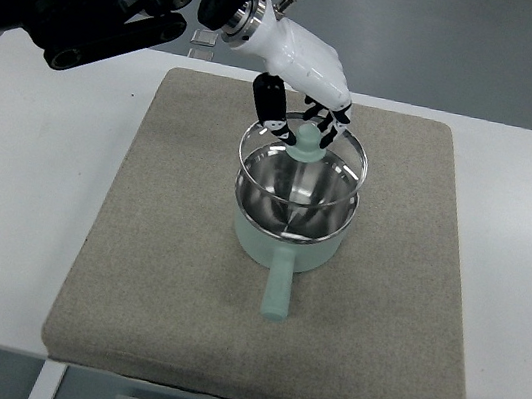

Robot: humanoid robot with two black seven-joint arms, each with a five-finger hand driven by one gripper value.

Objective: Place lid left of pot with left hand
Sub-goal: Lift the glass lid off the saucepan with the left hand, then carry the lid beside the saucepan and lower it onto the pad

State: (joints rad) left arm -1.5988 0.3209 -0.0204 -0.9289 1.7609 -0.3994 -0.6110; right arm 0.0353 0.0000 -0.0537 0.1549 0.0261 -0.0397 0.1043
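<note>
A pale green pot (pixel 284 248) with a steel inside stands mid-mat, its handle pointing toward the near edge. Just above it hangs a glass lid (pixel 302 165) with a metal rim and a pale green knob (pixel 307 146). My left hand (pixel 305 115), white with black fingers, reaches in from the upper left and is shut on that knob. The lid is lifted a little off the pot's rim and tilts slightly. The right hand is out of sight.
A grey-beige mat (pixel 153 273) covers the middle of the white table (pixel 16 180). Bare mat lies to the left of the pot. A small square object (pixel 203 39) sits at the table's far edge.
</note>
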